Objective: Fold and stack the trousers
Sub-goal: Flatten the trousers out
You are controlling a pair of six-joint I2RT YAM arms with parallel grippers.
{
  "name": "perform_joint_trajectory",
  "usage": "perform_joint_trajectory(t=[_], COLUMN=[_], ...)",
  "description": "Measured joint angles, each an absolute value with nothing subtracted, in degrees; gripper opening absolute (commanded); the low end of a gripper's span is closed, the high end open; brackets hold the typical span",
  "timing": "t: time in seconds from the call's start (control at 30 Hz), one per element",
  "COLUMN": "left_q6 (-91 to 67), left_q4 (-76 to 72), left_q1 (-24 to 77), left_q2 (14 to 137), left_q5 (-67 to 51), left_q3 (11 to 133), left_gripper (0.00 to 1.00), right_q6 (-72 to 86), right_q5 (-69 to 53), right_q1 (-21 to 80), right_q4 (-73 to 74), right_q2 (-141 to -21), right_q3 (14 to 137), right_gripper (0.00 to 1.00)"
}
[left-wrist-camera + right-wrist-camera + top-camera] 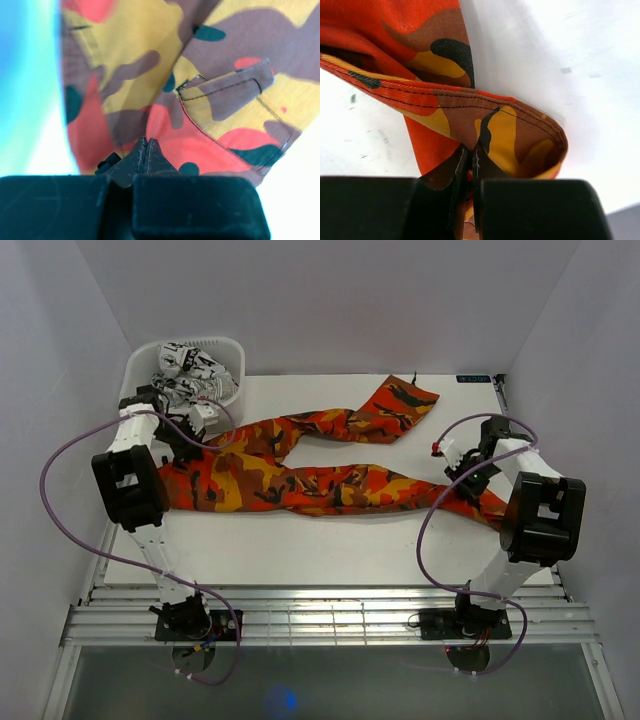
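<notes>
Left pincer (145, 145) clamps trousers (300, 485) by the waist edge; right pincer (470, 152) apparently clamps a hem.

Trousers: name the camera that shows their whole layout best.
Top external: both legs of the trousers lie spread across the table. Left wrist shows only a stitched pocket at the left gripper; right wrist only a folded hem in the right gripper.
</notes>
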State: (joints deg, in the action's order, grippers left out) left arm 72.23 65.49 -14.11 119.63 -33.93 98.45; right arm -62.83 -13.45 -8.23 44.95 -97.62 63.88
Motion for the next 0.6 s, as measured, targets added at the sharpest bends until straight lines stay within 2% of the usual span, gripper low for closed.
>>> perform_joint_trajectory(t=[0.2, 0.4, 0.5, 0.53, 0.57, 0.6], left_q6=[64.4, 60.7, 63.5, 67.4, 70.4, 75.2], left_q4=[51.6, 39.9, 39.9, 42.2, 43.9, 45.3], left_q1=[-14.3, -17.6, -23.5, -25.1, -27.5, -29.1], left_q2=[111.1, 91.5, 80.4, 76.2, 73.5, 69.9], left_q5=[-38.3, -45.8, -50.9, -52.0, -52.2, -52.1], left_q3=[97.2, 83.6, 74.4, 70.7, 67.9, 63.6], left_gripper=[0.00, 0.00, 0.00, 0.00, 0.00, 0.00], right_q6=[-58.7, -57.3, -60.1, -61.5, -63.0, -64.8], right_q5=[-12.8, -12.4, -12.8, -12.6, -12.3, -11.8], right_q1=[-8.3, -9.7, -11.4, -11.8, -12.2, -12.7], right_q4=[38.1, 27.5, 22.8, 22.1, 21.7, 21.0], right_q2=[-96.7, -88.6, -80.2, -77.5, -75.4, -73.8], right_q3=[69.4, 67.2, 60.0, 57.3, 54.7, 52.1], right_gripper=[0.08, 0.08, 0.30, 0.61, 0.78, 0.89])
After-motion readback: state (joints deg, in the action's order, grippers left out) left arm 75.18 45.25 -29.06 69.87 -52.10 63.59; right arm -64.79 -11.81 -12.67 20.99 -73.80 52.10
